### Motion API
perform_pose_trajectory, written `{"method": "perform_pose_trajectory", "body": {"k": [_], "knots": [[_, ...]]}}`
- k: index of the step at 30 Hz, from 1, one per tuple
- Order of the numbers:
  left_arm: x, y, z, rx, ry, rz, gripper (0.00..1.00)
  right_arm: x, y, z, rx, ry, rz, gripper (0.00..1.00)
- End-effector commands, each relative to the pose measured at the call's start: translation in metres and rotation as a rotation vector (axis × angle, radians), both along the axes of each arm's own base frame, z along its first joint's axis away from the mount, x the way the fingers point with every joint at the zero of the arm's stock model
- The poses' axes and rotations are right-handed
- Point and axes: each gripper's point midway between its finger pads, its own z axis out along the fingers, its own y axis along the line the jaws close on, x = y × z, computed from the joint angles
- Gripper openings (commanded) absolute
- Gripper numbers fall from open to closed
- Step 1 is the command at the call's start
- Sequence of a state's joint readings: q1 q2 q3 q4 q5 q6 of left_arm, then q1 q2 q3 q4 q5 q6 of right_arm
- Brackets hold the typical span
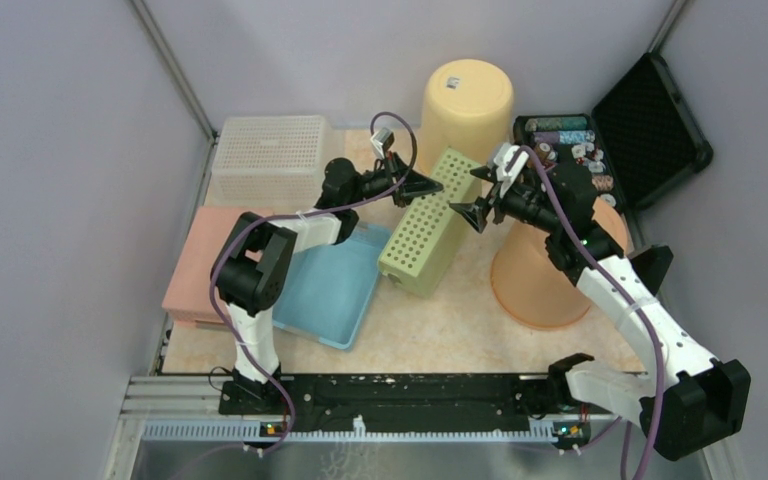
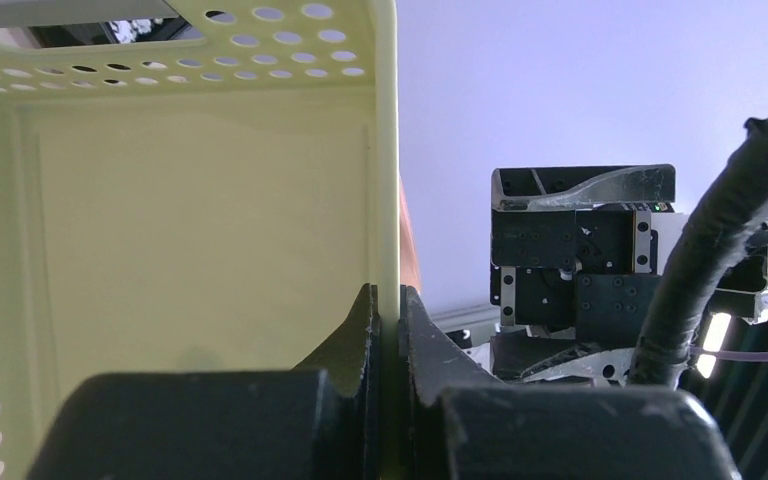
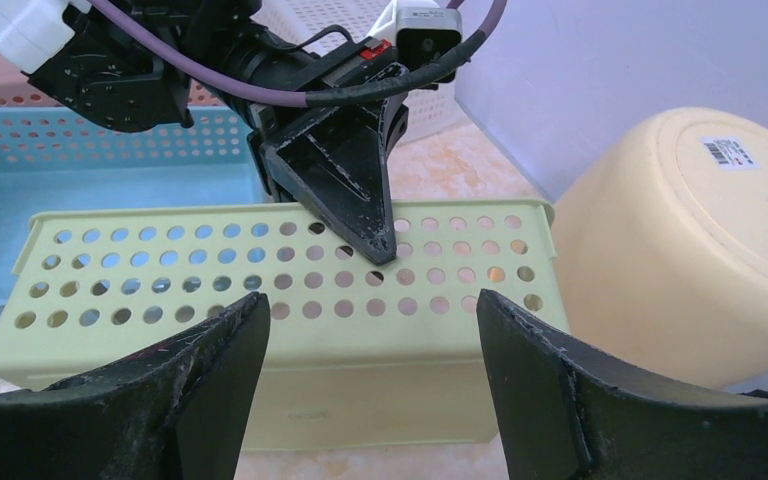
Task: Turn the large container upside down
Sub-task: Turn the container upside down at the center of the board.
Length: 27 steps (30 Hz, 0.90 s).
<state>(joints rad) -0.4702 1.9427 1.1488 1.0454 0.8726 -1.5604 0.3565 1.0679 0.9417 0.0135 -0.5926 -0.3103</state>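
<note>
Green perforated container [image 1: 430, 225], at the middle of the table [image 1: 460, 320], tipped onto one long side: one perforated wall faces up and the open mouth is turned toward the left arm. It lies between the blue tray [image 1: 325, 290] and the orange bucket [image 1: 545, 285], with an upturned yellow bucket [image 1: 465, 95] just behind it. The left fingers [image 2: 345, 350] are pressed together on the container's wall at the rim, one inside and one outside, pinching it. The right fingers [image 3: 210, 360] stand spread wide near the container's solid bottom and hold nothing; whether they touch it cannot be told. A white basket [image 1: 270, 160] and a pink box [image 1: 195, 260] sit to the left, and an open black case [image 1: 650, 120] sits at the far right.
</note>
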Motion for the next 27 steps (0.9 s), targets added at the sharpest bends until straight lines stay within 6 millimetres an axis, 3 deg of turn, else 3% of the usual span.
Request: {"method": "perform_pose_trajectory", "body": {"k": [1,15,27], "knots": [[0.009,0.013,0.001,-0.003,-0.072,0.044,0.02,-0.002,0.000,0.013,0.000,-0.065,0.020,0.76],[0.035,0.046,-0.026,0.094,-0.083,0.138,0.13,-0.008,-0.001,0.016,0.004,-0.078,0.028,0.76],[0.053,0.087,-0.027,0.128,-0.116,0.224,0.14,-0.010,0.000,0.016,0.007,-0.079,0.039,0.76]]}}
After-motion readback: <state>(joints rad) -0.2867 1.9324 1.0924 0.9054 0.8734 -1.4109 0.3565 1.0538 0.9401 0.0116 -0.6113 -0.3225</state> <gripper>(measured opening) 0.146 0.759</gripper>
